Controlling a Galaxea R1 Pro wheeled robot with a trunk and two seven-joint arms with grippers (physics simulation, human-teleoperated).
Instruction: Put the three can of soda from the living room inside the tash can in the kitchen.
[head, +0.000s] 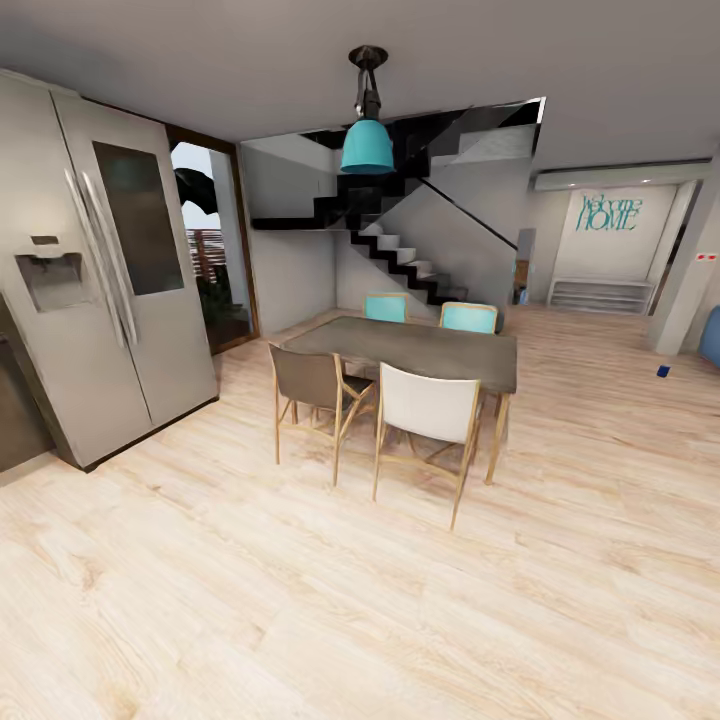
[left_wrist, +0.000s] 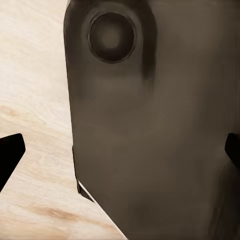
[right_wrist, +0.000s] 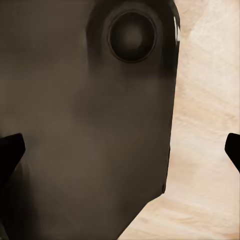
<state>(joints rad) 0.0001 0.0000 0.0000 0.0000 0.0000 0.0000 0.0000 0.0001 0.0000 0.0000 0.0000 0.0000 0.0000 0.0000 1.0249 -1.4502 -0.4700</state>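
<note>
Matt pale wood floor (head: 300, 600), prob. laminate

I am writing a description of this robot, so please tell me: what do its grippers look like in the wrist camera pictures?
Little of each shows. The left gripper has two black fingertips with flat, angled ends at the picture's edges. The right gripper has the same black fingertips. Behind both is a dark grey-brown robot body panel with a round recessed socket.

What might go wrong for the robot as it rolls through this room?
It could bump the dining table or its white chair, which stand in the middle of the wood floor. The small dark blue thing far off on the floor may be a can; it looks easy to miss or knock away. Both grippers are open and hold nothing.
</note>
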